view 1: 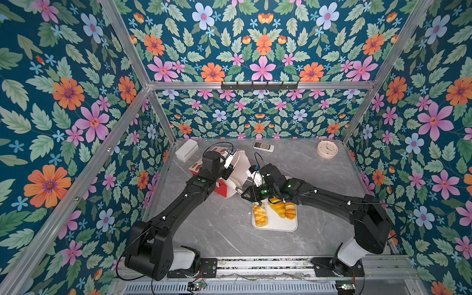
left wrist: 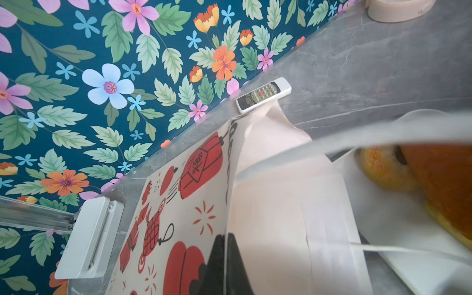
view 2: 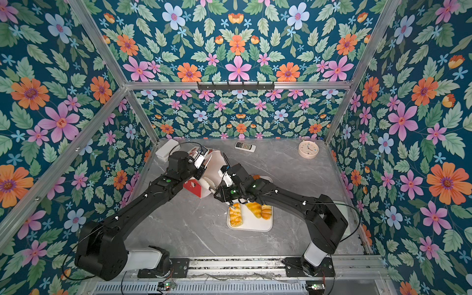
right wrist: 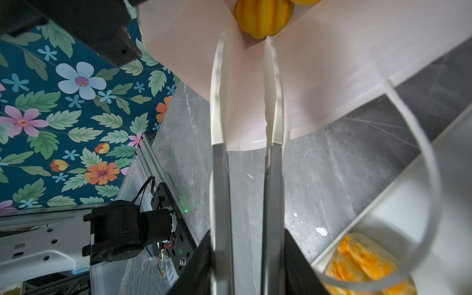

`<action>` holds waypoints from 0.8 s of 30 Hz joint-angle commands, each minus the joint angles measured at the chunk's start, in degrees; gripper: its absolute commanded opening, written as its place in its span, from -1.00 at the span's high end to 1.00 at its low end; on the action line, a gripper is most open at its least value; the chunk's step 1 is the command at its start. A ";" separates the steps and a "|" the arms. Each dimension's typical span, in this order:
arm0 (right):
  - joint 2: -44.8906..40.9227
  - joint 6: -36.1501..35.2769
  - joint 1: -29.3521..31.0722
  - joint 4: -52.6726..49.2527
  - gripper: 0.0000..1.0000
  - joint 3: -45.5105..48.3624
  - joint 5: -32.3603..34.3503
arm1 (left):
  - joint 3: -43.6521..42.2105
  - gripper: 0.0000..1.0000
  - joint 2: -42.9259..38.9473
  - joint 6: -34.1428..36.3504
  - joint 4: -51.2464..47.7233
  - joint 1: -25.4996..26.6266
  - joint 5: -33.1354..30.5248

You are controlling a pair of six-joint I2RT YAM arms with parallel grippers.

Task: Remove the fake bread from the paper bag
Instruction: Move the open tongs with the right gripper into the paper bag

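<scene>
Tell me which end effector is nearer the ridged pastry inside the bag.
Right. The right end effector reaches into the paper bag, open, tips just short of the ridged pastry. The left end effector is clamped on its wall, farther off.

Both top views hang high over the near edge of the grey table (view 1: 224,237), looking steeply down and inward, wide enough to take in the flowered walls (view 1: 76,107). The left wrist camera sits hard against the paper bag (left wrist: 194,194), facing the remote (left wrist: 263,94) at the table's far edge. The right wrist camera peers close along the right gripper (right wrist: 245,37) into the bag; both wrist views share the white tray (left wrist: 398,224).
</scene>
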State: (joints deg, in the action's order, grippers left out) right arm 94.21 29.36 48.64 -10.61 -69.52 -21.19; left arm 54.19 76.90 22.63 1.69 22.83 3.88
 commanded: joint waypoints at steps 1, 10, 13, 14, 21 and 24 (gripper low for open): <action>-0.27 -1.68 -0.48 -2.20 0.22 -0.91 1.45 | -0.69 1.00 -0.98 2.00 -0.11 0.07 2.03; 5.80 -2.87 -1.45 -9.69 0.21 -8.12 5.17 | -4.71 1.00 -5.05 1.46 3.56 0.45 5.30; 9.08 -2.31 -1.45 -9.26 0.21 -10.29 4.88 | -6.10 1.00 -5.97 1.04 4.96 0.88 5.58; 10.02 -2.04 -1.50 -9.25 0.20 -10.77 5.22 | -6.20 1.00 -5.98 0.78 4.90 0.94 5.45; 14.48 -1.70 -1.45 -10.80 0.17 -16.06 6.69 | -5.85 1.00 -5.62 -0.44 5.03 1.65 6.12; 14.69 -1.63 -1.52 -10.01 0.16 -16.62 7.16 | -6.23 1.00 -5.61 -1.01 5.58 1.70 6.62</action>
State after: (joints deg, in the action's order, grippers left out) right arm 108.95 27.46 47.20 -21.54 -85.47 -14.76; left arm 48.01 71.42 22.57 4.49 24.53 9.32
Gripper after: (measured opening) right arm 0.421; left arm 0.054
